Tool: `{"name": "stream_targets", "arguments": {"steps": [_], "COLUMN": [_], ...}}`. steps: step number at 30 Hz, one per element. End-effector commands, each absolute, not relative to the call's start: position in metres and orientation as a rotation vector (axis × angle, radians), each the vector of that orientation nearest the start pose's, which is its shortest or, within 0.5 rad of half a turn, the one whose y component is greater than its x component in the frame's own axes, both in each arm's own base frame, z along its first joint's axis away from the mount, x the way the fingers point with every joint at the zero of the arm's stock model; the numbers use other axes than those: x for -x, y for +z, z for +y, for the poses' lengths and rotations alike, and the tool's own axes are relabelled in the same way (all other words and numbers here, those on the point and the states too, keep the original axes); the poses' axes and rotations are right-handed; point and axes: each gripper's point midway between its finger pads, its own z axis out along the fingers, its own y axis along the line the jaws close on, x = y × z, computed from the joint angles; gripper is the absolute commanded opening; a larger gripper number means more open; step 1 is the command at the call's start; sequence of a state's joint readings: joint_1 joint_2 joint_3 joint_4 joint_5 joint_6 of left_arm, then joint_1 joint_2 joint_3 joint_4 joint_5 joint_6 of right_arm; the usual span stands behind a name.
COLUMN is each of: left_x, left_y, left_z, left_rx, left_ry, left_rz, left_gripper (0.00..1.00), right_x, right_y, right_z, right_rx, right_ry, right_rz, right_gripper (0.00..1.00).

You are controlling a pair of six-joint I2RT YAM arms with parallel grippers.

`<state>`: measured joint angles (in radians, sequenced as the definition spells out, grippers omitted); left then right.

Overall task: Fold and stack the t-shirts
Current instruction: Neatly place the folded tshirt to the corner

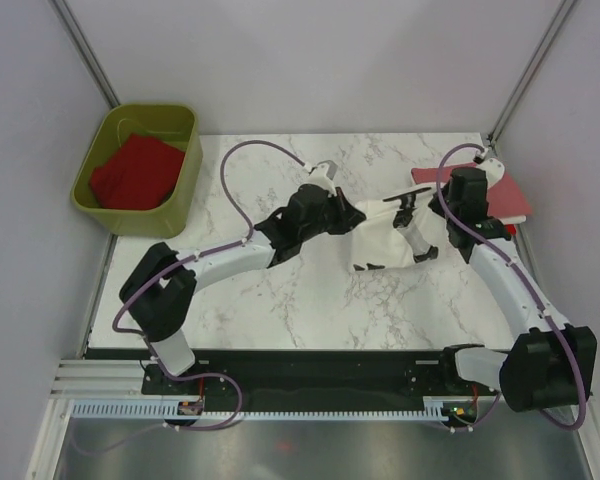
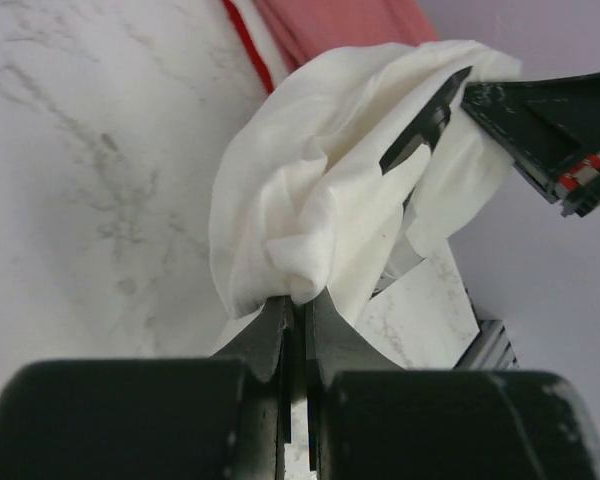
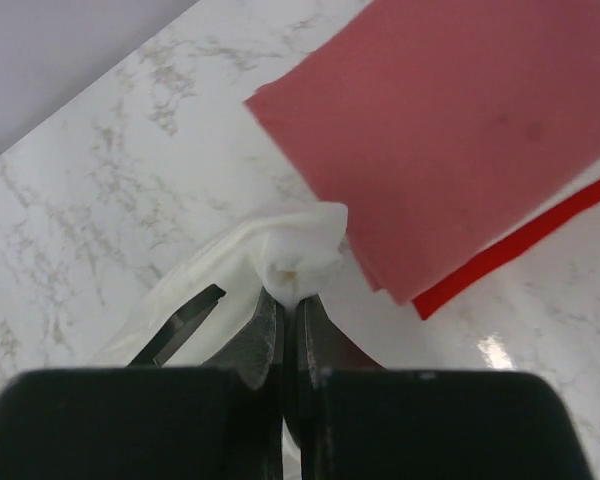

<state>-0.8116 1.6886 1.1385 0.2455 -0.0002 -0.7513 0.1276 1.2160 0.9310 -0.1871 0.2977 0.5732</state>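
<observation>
The white t-shirt with small black marks (image 1: 390,238) hangs bunched between my two grippers over the middle right of the marble table. My left gripper (image 1: 352,212) is shut on its left edge; the pinched cloth (image 2: 300,230) shows in the left wrist view. My right gripper (image 1: 435,205) is shut on its right edge, and the white cloth (image 3: 295,255) bulges at its fingertips. A folded salmon pink t-shirt (image 1: 510,195) lies on a folded red t-shirt at the far right; both show in the right wrist view, pink (image 3: 450,130) and red (image 3: 520,245). Another red t-shirt (image 1: 132,172) lies crumpled in the tub.
An olive-green plastic tub (image 1: 185,175) stands at the far left corner, on the marble table (image 1: 310,300). Grey walls close in the back and sides. Purple cables arch over both arms. A black rail runs along the near edge (image 1: 310,375).
</observation>
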Motion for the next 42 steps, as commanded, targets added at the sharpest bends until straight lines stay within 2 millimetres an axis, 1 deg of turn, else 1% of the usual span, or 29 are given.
{"name": "stream_targets", "arguments": {"steps": [1, 2, 3, 4, 5, 6, 7, 8, 9, 10, 12, 13, 16, 17, 18, 19, 20, 21, 22, 23, 25, 28, 30, 33, 35, 36, 37, 39, 42], "left_x": [-0.336, -0.335, -0.326, -0.326, -0.323, -0.328, -0.324, -0.328, -0.330, -0.333, -0.342, -0.344, -0.353, -0.357, -0.360, -0.363, -0.367, -0.371, -0.376, -0.379, -0.390, -0.402, -0.408, -0.420, -0.426, -0.435, -0.437, -0.449, -0.460], "left_y": [0.230, 0.246, 0.246, 0.234, 0.250, 0.253, 0.256, 0.240, 0.260, 0.259, 0.258, 0.258, 0.251, 0.264, 0.247, 0.245, 0.246, 0.261, 0.251, 0.265, 0.269, 0.278, 0.275, 0.272, 0.276, 0.264, 0.272, 0.258, 0.263], "left_z": [-0.445, -0.458, -0.474, -0.486, -0.503, -0.509, -0.520, -0.531, -0.543, -0.550, -0.570, -0.576, -0.599, -0.606, -0.613, -0.617, -0.619, -0.621, -0.624, -0.626, -0.624, -0.625, -0.628, -0.627, -0.625, -0.623, -0.623, -0.620, -0.612], "left_rx": [-0.059, -0.075, -0.111, -0.137, -0.155, -0.159, -0.177, -0.187, -0.193, -0.205, -0.211, -0.213, -0.212, -0.197, -0.199, -0.200, -0.197, -0.187, -0.197, -0.190, -0.162, -0.141, -0.125, -0.100, -0.072, -0.057, -0.044, -0.026, 0.004], "left_ry": [-1.133, -1.163, -1.180, -1.165, -1.192, -1.195, -1.207, -1.194, -1.229, -1.231, -1.248, -1.253, -1.261, -1.273, -1.265, -1.264, -1.258, -1.263, -1.235, -1.239, -1.205, -1.191, -1.181, -1.168, -1.178, -1.169, -1.187, -1.170, -1.157], "left_rz": [1.927, 1.894, 1.895, 1.913, 1.882, 1.869, 1.860, 1.879, 1.834, 1.826, 1.802, 1.793, 1.767, 1.731, 1.746, 1.740, 1.730, 1.689, 1.689, 1.651, 1.622, 1.551, 1.525, 1.485, 1.452, 1.456, 1.432, 1.433, 1.387], "left_gripper": [0.02, 0.02, 0.02, 0.02, 0.02, 0.02, 0.02, 0.02, 0.02, 0.02, 0.02, 0.02, 0.02, 0.02, 0.02, 0.02, 0.02, 0.02, 0.02, 0.02, 0.02, 0.02, 0.02, 0.02, 0.02, 0.02, 0.02, 0.02, 0.02], "right_x": [-0.378, -0.377, -0.375, -0.378, -0.378, -0.382, -0.382, -0.385, -0.389, -0.393, -0.395, -0.397, -0.400, -0.401, -0.403, -0.405, -0.409, -0.413, -0.416, -0.420, -0.431, -0.449, -0.457, -0.467, -0.471, -0.473, -0.474, -0.478, -0.483], "right_y": [0.246, 0.252, 0.255, 0.263, 0.260, 0.260, 0.260, 0.269, 0.264, 0.277, 0.277, 0.291, 0.300, 0.311, 0.307, 0.308, 0.313, 0.309, 0.308, 0.313, 0.300, 0.292, 0.279, 0.270, 0.269, 0.265, 0.266, 0.262, 0.258], "right_z": [-0.036, -0.046, -0.068, -0.075, -0.092, -0.089, -0.103, -0.110, -0.122, -0.129, -0.147, -0.154, -0.177, -0.183, -0.188, -0.191, -0.193, -0.197, -0.201, -0.204, -0.210, -0.215, -0.219, -0.223, -0.225, -0.227, -0.228, -0.229, -0.230], "right_rx": [-0.780, -0.814, -0.877, -0.899, -0.966, -0.967, -1.005, -1.022, -1.058, -1.063, -1.101, -1.105, -1.155, -1.170, -1.190, -1.204, -1.213, -1.224, -1.232, -1.238, -1.249, -1.261, -1.275, -1.287, -1.289, -1.290, -1.291, -1.288, -1.287], "right_ry": [0.001, -0.017, -0.049, -0.033, -0.038, -0.014, -0.008, -0.004, -0.018, -0.021, -0.063, -0.074, -0.157, -0.172, -0.177, -0.174, -0.166, -0.175, -0.187, -0.189, -0.209, -0.208, -0.216, -0.210, -0.210, -0.215, -0.218, -0.215, -0.203], "right_rz": [1.813, 1.800, 1.770, 1.752, 1.737, 1.745, 1.735, 1.716, 1.718, 1.691, 1.680, 1.642, 1.590, 1.558, 1.556, 1.542, 1.514, 1.508, 1.500, 1.478, 1.497, 1.507, 1.523, 1.512, 1.494, 1.496, 1.484, 1.484, 1.469], "right_gripper": [0.00, 0.00, 0.00, 0.00, 0.00, 0.00, 0.00, 0.00, 0.00, 0.00, 0.00, 0.00, 0.00, 0.00, 0.00, 0.00, 0.00, 0.00, 0.00, 0.00, 0.00, 0.00, 0.00, 0.00, 0.00, 0.00, 0.00, 0.00, 0.00]}}
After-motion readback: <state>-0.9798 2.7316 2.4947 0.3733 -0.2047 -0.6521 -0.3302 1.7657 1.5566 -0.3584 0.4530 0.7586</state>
